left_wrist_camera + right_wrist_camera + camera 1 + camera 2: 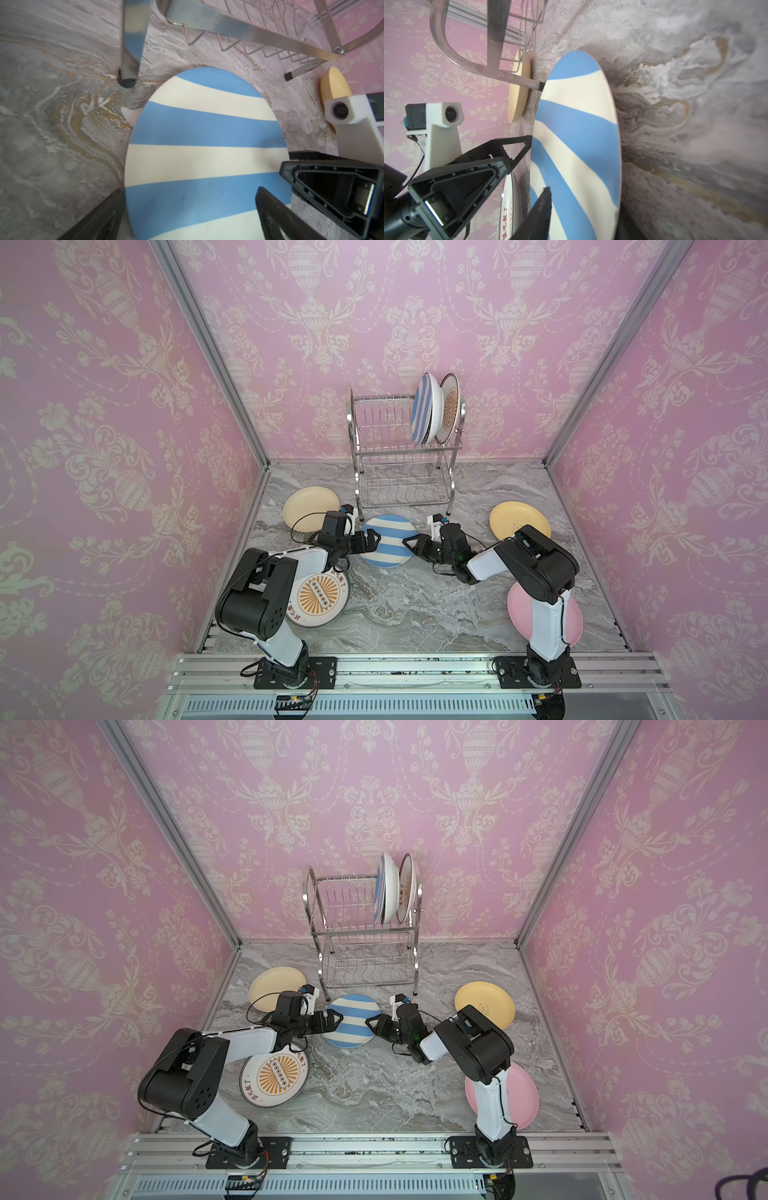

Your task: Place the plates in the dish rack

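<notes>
1. Count: seven plates made out, five down at table level and two on edge in the rack; one dish rack; two arms.
2. Far left: cream plate [309,504], flat, beside the rack's left legs.
3. Front left: front sunburst plate [318,597], flat, partly under the left arm.
4. The left gripper [375,540] is at the left rim of the centre striped plate [388,543]. In the left wrist view one of its fingers [274,214] lies over the face and its mate sits beyond the edge. Clamped or not: cannot tell.
5. The centre striped plate lies just in front of the rack, between both grippers. A dark shadow shows under its rim; lifted or resting, cannot tell.
6. Centre back, against the wall: dish rack [395,450]. At the right end of the upper tier, racked striped plate [420,412] and racked sunburst plate [451,408] stand upright, side by side.
7. The right gripper [405,546] is at the centre striped plate's right rim, its fingers [544,209] astride it, one over the face and one behind. Pinching or only close: cannot tell.
8. Right: yellow plate [509,518], flat. Front right: pink plate [575,620], partly under the right arm.
9. Surface: grey marbled tabletop [395,614], with an aluminium rail [415,668] along the front.
10. Room: three walls in pink wallpaper [104,427] with a cream urn-and-garland print.
</notes>
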Motion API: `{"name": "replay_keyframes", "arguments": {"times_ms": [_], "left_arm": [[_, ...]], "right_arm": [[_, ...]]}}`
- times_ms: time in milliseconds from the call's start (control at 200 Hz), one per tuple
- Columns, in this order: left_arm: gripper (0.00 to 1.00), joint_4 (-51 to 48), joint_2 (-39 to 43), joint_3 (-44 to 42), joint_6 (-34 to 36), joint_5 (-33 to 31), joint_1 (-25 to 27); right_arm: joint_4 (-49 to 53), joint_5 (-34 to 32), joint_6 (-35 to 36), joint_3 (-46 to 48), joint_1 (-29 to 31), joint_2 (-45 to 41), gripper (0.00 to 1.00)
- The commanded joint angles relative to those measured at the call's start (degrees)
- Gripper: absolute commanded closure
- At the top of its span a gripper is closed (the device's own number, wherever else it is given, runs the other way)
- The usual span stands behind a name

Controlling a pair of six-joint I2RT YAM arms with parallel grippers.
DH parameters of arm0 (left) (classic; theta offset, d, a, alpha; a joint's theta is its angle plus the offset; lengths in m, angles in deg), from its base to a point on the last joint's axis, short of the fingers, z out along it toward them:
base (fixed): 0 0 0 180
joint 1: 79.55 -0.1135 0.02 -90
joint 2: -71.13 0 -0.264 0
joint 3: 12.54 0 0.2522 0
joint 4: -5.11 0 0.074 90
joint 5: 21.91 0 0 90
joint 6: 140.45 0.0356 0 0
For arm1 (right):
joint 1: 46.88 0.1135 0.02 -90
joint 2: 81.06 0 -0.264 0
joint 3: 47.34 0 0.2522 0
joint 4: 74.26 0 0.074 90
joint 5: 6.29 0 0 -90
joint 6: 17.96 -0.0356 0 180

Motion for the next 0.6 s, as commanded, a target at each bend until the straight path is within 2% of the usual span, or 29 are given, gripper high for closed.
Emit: {"name": "replay_keyframes", "arguments": {"times_ms": [0,595], "left_arm": [[0.01,-0.4,2.2,-1.2,1.1,1.0,0.6],[0.01,5.3,4.3,-4.6,-4.2,2.2,2.5]], "right_arm": [[5.6,-1.4,-0.2,2.3,-0.4,-0.7,0.62],[6.1,-2.8,-0.3,3.8,-0.1,-4.8,0.90]]}}
